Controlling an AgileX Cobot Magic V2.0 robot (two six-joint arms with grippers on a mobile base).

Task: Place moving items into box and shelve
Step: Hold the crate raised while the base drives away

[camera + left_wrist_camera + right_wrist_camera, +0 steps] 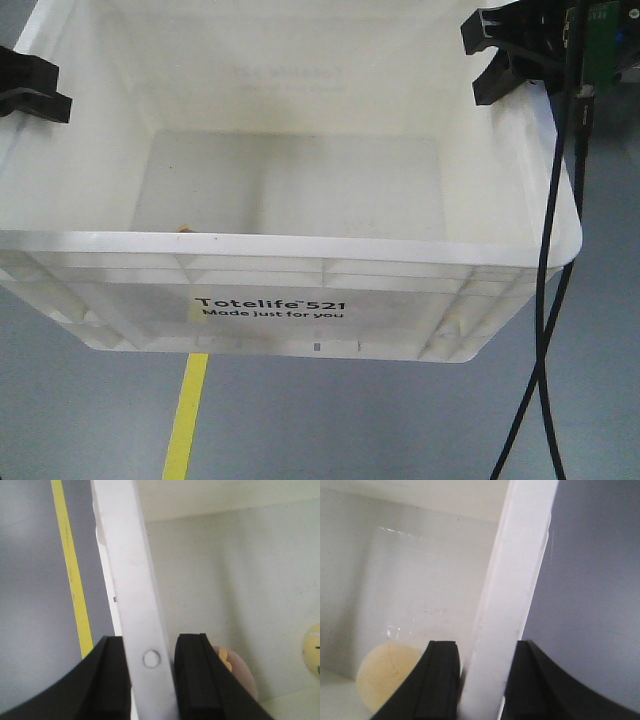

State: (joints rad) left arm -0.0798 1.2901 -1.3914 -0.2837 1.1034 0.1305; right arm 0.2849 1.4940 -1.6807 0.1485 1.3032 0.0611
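Box (300, 245) up off floor (90, 420), hung between both end effectors, opening up, print side toward cam. Long axis L-R across front view, so one short-side rim per arm.

Left end effector (150, 647) pinched narrow on left rim, pads flat on both rim faces, rim straight thru jaws. Right end effector (485, 652) same on right rim, clamped narrow w/ rim between fingers. Both at about same height in front view; box approx level.

Toys already inside, on box bottom by near wall. Pink toy (242, 675) just inside left wall, close to left end effector. Yellow toy (314, 650) further in toward middle, apart from pink. Prob. same yellow one seen pale and round low in right wrist view, well inside right wall. Both hidden in front view behind near rim, only a tiny orange speck showing there.

Step, as judged: loading done, now carry to shelf. No shelf in any view, so direction to it unknown.

Key for next move: grips opposite each other across long axis, so need to move arms together, same height, same spacing. Otherwise risk of rim slip, box tilt, toy roll.

Cable (545, 330) hanging by right corner, near box, poss. snag. Yellow line (190, 420) on floor under box.
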